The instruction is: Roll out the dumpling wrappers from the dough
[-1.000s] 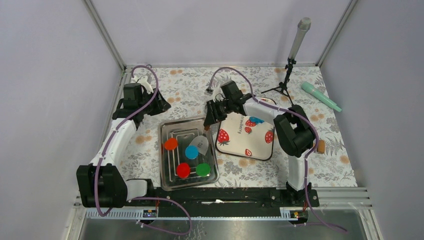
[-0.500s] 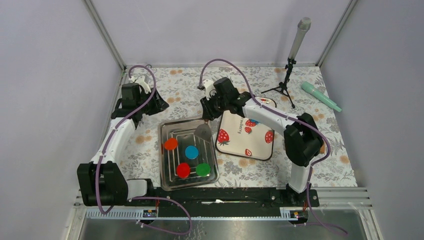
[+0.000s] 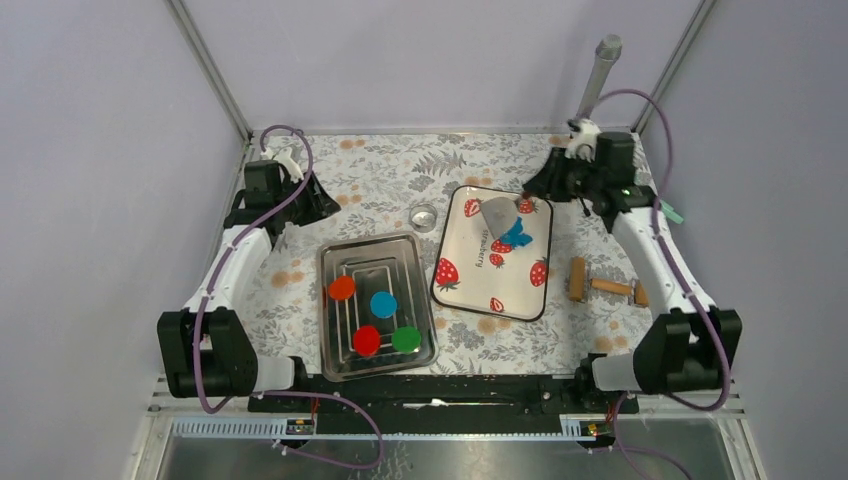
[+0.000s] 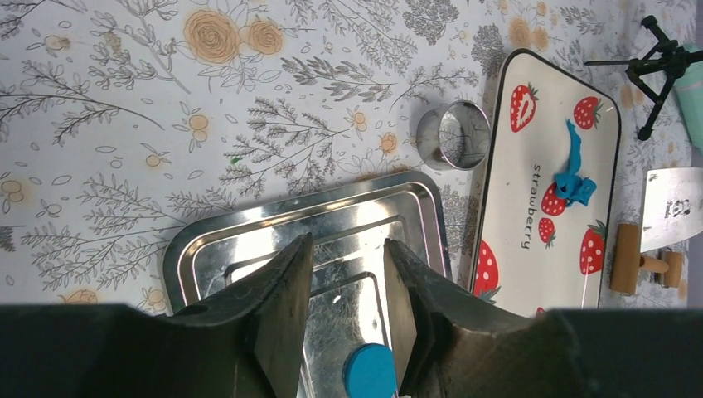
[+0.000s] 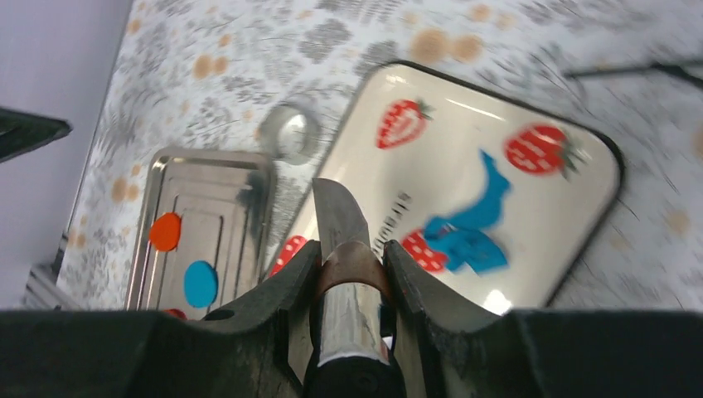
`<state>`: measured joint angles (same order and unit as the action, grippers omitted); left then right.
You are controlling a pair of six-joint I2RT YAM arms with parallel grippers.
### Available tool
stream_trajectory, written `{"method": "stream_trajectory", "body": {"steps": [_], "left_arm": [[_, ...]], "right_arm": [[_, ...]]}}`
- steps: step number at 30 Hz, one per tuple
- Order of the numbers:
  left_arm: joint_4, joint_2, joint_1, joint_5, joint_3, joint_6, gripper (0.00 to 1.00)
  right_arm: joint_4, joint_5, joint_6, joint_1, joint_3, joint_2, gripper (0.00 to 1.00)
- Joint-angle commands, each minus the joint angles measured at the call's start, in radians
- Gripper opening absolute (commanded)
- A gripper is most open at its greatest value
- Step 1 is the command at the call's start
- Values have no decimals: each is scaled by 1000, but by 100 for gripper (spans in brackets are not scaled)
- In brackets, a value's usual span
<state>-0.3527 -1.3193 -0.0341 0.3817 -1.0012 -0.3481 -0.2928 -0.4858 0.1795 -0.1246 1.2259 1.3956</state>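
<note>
The dough (image 3: 515,236) is a ragged bright-blue strip lying on the strawberry tray (image 3: 498,283), also seen as the dough (image 4: 574,177) in the left wrist view and the dough (image 5: 467,229) in the right wrist view. My right gripper (image 3: 541,186) (image 5: 352,250) is shut on the handle of a metal scraper. The scraper's blade (image 3: 495,213) (image 5: 337,214) hangs over the tray's far end, just left of the dough. My left gripper (image 3: 318,203) (image 4: 348,247) is open and empty, above the far left of the steel tray (image 3: 375,262).
The steel tray holds an orange disc (image 3: 342,288), a blue disc (image 3: 384,304), a red disc (image 3: 366,340) and a green disc (image 3: 405,339). A metal ring cutter (image 3: 424,216) sits between the trays. A wooden rolling pin (image 3: 598,285) lies right of the strawberry tray. A microphone stand (image 3: 590,95) stands far right.
My right arm has swung from the steel tray's far edge to the back right, carrying the scraper over the strawberry tray. The ring cutter and rolling pin are uncovered. The left arm barely moved.
</note>
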Motion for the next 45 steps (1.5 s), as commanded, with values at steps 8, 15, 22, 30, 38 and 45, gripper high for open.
{"method": "stream_trajectory", "body": {"steps": [8,15,22,30,38,45], "left_arm": [[-15,-82,-5,102,-141,22,40],[-17,-80,-6,120,-110,-5,40],[-19,-23,-6,105,-53,6,43],[-21,2,-6,87,-30,12,48],[-19,0,-5,91,-53,40,52],[-2,-13,-5,104,-52,33,52]], "right_arm": [[1,-98,97,533,-250,-163,0],[96,-74,73,661,-302,-132,0],[168,-52,46,694,-304,-49,0],[235,-60,45,700,-291,71,0],[240,-42,-30,700,-271,160,14],[112,53,-161,700,-209,168,47]]}}
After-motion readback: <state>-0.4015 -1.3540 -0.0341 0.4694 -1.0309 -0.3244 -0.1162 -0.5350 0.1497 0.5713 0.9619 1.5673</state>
